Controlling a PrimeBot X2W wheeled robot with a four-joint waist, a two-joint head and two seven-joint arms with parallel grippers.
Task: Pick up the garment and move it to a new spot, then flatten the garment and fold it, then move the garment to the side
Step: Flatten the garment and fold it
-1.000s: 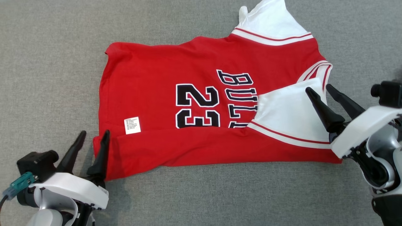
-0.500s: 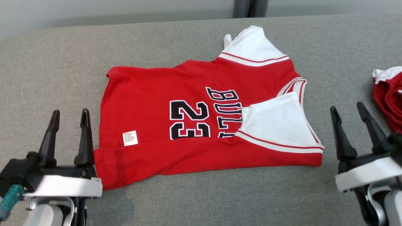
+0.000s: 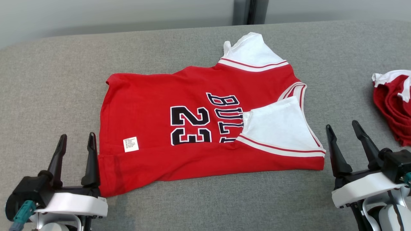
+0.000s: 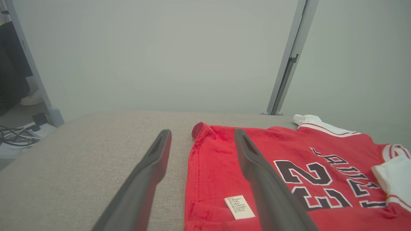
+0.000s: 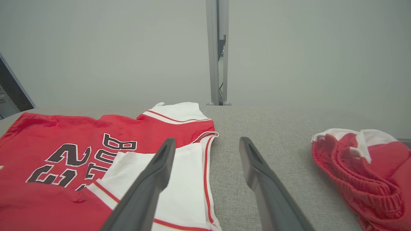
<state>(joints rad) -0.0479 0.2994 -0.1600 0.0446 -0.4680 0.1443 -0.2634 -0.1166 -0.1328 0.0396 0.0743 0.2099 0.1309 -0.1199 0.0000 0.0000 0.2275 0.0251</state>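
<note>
The garment (image 3: 179, 93) is a red jersey with white sleeves and black "23" lettering, lying flat on the grey padded surface (image 3: 48, 80). Its near edge is folded over and one white sleeve lies turned in across the lettering. In the wrist views the garment (image 4: 218, 163) (image 5: 64, 128) spreads ahead of the fingers. My left gripper (image 3: 77, 139) stands open just off the hem's near left corner, holding nothing. My right gripper (image 3: 343, 127) is open too, a short way to the right of the garment's shoulder end, with nothing between its fingers.
A second, crumpled red and white garment (image 3: 393, 102) (image 5: 359, 166) lies at the surface's right edge, close to my right gripper. A pale wall with a grey upright post (image 3: 245, 11) runs behind the surface. Cables (image 4: 14, 136) lie on the floor off the left end.
My right gripper has drawn back to the right, off the garment. The left gripper rose slightly. The head camera tilted up, revealing the wall and the second garment.
</note>
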